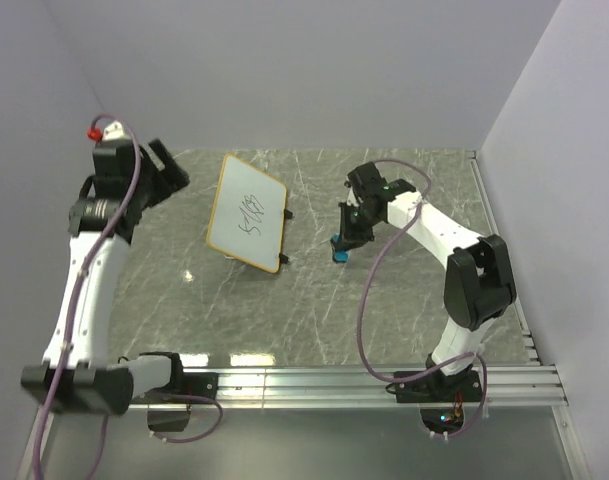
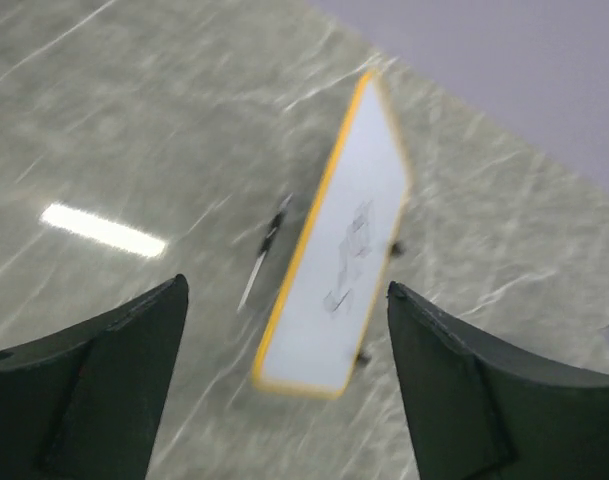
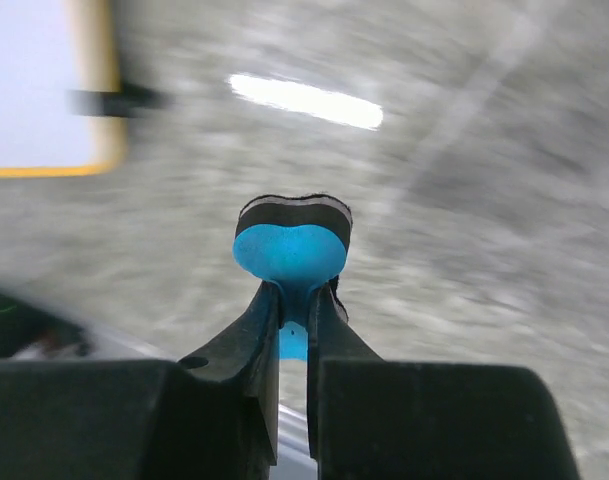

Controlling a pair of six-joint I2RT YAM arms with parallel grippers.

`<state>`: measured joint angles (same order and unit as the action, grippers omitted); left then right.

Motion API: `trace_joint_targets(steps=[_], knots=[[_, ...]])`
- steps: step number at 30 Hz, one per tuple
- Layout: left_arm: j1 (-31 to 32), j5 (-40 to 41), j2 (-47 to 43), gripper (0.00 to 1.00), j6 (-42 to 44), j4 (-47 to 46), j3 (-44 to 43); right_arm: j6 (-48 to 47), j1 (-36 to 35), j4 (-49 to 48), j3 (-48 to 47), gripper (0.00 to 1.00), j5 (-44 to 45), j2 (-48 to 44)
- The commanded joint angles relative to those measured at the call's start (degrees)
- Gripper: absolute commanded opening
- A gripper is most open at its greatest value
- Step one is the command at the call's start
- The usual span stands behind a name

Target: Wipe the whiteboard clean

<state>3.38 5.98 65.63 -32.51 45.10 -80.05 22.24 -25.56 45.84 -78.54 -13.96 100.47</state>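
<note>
The whiteboard (image 1: 248,213), white with a light-wood frame and dark scribbles, lies on the marble table left of centre. It also shows in the left wrist view (image 2: 342,250) and at the upper left of the right wrist view (image 3: 39,85). My left gripper (image 1: 170,168) hovers open and empty to the board's left (image 2: 284,375). My right gripper (image 1: 346,238) is to the board's right, shut on a blue eraser block (image 3: 290,250) with a black felt face, squeezed between the fingers (image 3: 249,335); the eraser also shows in the top view (image 1: 339,248).
Grey walls stand behind and on both sides of the marble table (image 1: 384,310). An aluminium rail (image 1: 334,385) runs along the near edge by the arm bases. A small dark mark (image 1: 188,276) lies on the table near the board's left.
</note>
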Motion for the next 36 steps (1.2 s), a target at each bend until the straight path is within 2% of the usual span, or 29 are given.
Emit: trace_joint_targets(steps=[1, 2, 4, 6, 10, 17, 24, 28, 30, 31, 33, 34, 36], knots=[[-4.68, -15.89, 9.66, 0.87, 2.11, -11.94, -4.32, 2.19, -0.98, 0.04, -6.96, 0.0, -8.98, -3.96], [-6.17, -20.69, 11.7, 0.95, 1.75, -12.58, -5.02, 3.06, -1.07, 0.03, -7.93, 0.0, -10.29, -3.79], [-7.42, -23.98, 18.73, 0.98, 2.18, -11.71, -8.97, 4.03, -1.07, 0.21, -11.0, 0.0, -11.7, -3.17], [-7.68, -27.07, 22.86, 0.95, 4.46, -9.42, -11.61, 5.35, -1.16, 0.38, -13.29, 0.0, -13.28, -2.03], [-7.68, -29.44, 28.23, 0.91, 6.06, -14.24, -9.69, 7.02, -1.07, 1.09, -19.43, 0.0, -12.06, -0.71], [-7.16, -34.19, 34.74, 0.72, 7.99, -18.64, -7.75, 6.68, -1.07, 9.52, -35.78, 0.0, -10.04, 8.23], [-5.93, -37.71, 37.12, 0.67, 10.8, -20.23, -3.45, 10.28, -2.21, 9.88, -48.43, 0.0, -12.41, 19.05], [-3.82, -37.36, 38.61, 0.53, 12.65, -18.91, -3.27, 12.56, -3.7, 7.69, -53.64, 0.0, -14.6, 25.9], [-2.16, -37.09, 39.31, 0.38, 13.0, -18.91, -3.01, 13.88, -4.49, 3.48, -53.38, 0.0, -16.45, 26.8], [-1.89, -37.18, 39.58, 0.25, 13.09, -18.82, -3.01, 15.01, -4.76, 2.07, -53.29, 0.0, -16.89, 27.41], [-1.27, -37.7, 40.36, 0.14, 13.26, -18.74, -3.0, 16.16, -5.29, -1.71, -52.86, 0.0, -18.03, 28.03], [-1.09, -37.97, 40.63, 0.01, 13.53, -18.39, -3.27, 16.95, -5.81, -2.77, -52.94, 0.0, -18.38, 28.55], [-0.57, -38.06, 41.95, 0.0, 14.66, -16.89, -4.41, 17.57, -6.17, -4.53, -53.29, 0.0, -19.0, 29.08]])
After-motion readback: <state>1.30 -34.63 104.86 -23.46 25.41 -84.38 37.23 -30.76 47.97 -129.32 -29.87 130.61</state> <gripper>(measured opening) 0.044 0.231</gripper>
